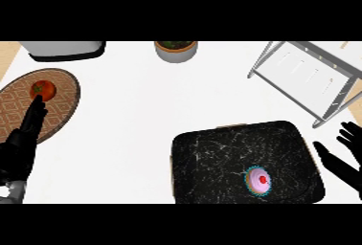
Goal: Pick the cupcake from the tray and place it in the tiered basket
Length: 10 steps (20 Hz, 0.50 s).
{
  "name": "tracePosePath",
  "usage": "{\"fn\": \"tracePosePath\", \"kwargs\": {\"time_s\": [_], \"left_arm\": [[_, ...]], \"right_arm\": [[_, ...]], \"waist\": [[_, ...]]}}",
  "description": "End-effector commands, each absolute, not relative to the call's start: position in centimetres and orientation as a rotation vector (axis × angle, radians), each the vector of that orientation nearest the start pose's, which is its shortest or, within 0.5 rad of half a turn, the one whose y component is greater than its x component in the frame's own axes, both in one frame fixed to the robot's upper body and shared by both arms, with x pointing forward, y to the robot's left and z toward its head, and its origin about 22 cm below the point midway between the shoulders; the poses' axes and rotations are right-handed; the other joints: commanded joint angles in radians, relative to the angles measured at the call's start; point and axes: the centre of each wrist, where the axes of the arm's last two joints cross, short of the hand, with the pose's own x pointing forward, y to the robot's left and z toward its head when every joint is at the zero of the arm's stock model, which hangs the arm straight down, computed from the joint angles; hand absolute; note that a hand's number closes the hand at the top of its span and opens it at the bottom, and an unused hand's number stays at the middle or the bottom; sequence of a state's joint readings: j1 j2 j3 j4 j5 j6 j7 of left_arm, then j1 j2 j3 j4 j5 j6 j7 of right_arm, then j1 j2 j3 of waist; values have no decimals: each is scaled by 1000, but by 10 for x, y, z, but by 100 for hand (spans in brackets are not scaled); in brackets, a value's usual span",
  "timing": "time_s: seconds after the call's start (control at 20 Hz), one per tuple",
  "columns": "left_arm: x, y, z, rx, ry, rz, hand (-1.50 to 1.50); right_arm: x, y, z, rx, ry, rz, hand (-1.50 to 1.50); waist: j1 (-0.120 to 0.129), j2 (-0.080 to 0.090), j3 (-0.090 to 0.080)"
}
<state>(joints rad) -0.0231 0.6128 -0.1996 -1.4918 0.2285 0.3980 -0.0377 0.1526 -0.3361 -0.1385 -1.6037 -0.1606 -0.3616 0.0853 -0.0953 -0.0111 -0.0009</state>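
A cupcake point(259, 181) with pink icing, a red cherry and a teal wrapper sits near the front right of a black marbled tray point(219, 158). The tiered basket point(311, 76), a grey wire frame with a white shelf, stands at the back right. My right hand point(345, 160) is open just right of the tray, fingers spread and pointing up, not touching the cupcake. At the left edge my left hand point(25, 136) reaches out, its fingers pointing at the tomato on a woven mat.
A round woven mat point(60, 100) at the left carries a tomato point(43, 89). A grey pot with a plant point(176, 50) stands at the back middle, and a grey appliance point(63, 49) at the back left. White counter lies between mat and tray.
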Motion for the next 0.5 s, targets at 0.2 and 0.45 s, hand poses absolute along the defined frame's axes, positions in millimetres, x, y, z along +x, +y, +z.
{"fn": "tracePosePath", "kwargs": {"time_s": [0.2,0.45], "left_arm": [[254,316,25,464,-1520,-196,0],[264,301,33,448,-1536,-216,0]], "right_arm": [[118,-339,77,-636,-1272,-7,-150],[118,-330,117,-627,-1065,324,-150]], "waist": [[42,6,-4],[70,12,-5]]}}
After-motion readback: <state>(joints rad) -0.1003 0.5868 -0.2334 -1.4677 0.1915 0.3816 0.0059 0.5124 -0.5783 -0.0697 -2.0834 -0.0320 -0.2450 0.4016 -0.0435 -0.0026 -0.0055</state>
